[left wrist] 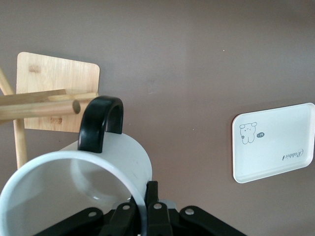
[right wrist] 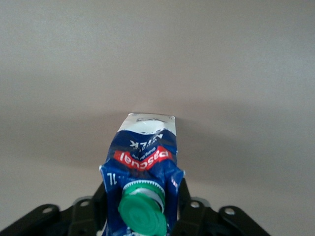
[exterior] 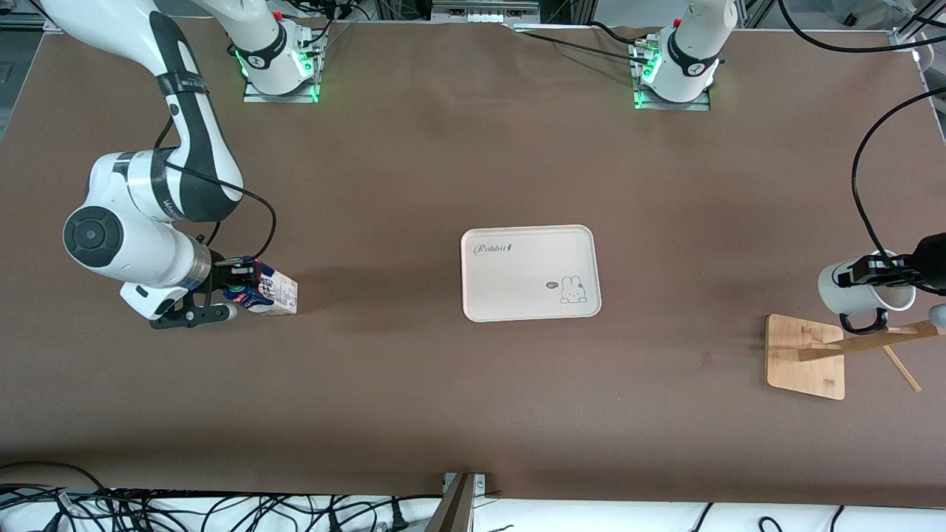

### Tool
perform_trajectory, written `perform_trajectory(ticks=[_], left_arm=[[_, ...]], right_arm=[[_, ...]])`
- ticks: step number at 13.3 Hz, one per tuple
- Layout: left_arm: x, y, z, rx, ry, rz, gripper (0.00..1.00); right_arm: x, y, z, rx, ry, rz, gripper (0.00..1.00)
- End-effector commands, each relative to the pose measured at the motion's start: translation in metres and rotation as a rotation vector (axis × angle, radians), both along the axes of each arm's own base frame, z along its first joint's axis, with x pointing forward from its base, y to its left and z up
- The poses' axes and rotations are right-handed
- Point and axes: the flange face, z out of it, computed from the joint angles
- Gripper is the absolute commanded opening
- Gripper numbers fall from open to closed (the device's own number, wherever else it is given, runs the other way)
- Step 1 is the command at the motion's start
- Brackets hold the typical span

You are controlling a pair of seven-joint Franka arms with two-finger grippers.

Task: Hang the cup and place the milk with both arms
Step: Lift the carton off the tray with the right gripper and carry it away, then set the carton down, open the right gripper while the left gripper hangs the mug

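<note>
**Mug at the wooden rack, milk carton at the right arm's end**

The left claw is closed tight on the rim of the small white mug with a black loop handle, one finger inside the wall and one outside, as the left wrist view shows. The mug is roughly upright in the air over the light wooden mug rack with a flat square base and slanted pegs, which stands at the left arm's end of the brown tabletop. The black handle sits just beside the tip of a wooden peg; whether the peg has entered the loop cannot be told.

The right claw is low at the right arm's end of the tabletop, its fingers on either side of the dark blue top of the small gable-top milk carton with a round green cap. In the right wrist view the fingers lie close along the carton's blue top. Whether they press it or stand slightly off cannot be told. The carton's pale base appears to rest on the tabletop.

A pale rectangular tray with a rabbit drawing and the word "Rabbit" lies flat mid-tabletop, well apart from both.
</note>
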Motion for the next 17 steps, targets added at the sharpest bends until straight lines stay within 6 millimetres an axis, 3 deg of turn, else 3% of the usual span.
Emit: perform_trajectory(ticks=[1,5,6,8,9,11,12,13,15,17], left_arm=[[0.002,0.001,0.013,-0.003,-0.030,-0.013,0.00],[0.007,0.014,0.007,0.016,-0.059,-0.039,0.00],[0.008,0.016,0.008,0.021,-0.081,-0.056,0.00],[0.006,0.035,0.005,0.021,-0.083,-0.034,0.00],[0.006,0.040,0.001,0.017,-0.085,-0.051,0.00],[-0.001,0.072,-0.009,0.010,-0.084,-0.067,0.00],[0.000,0.074,-0.011,0.014,-0.082,-0.077,0.27],[0.000,0.071,-0.008,0.037,-0.079,-0.081,0.99],[0.000,0.069,-0.006,0.040,-0.074,-0.064,1.00],[-0.002,0.058,0.007,0.055,-0.079,-0.057,1.00]], right_arm=[[-0.008,0.001,0.005,0.014,-0.006,-0.011,0.66],[-0.005,0.000,0.017,0.017,-0.023,-0.014,0.80],[-0.002,-0.003,0.024,0.017,-0.037,-0.015,1.00],[0.007,-0.007,0.050,0.016,-0.057,-0.004,1.00],[0.013,-0.009,0.071,0.015,-0.078,-0.003,1.00],[0.006,-0.010,0.116,0.022,-0.049,-0.013,1.00],[-0.004,-0.015,0.141,0.028,-0.036,-0.015,1.00],[-0.017,-0.019,0.170,0.040,-0.043,-0.016,1.00],[-0.049,-0.037,0.215,0.053,-0.036,-0.028,1.00],[-0.085,-0.052,0.233,0.071,-0.061,-0.012,1.00]])
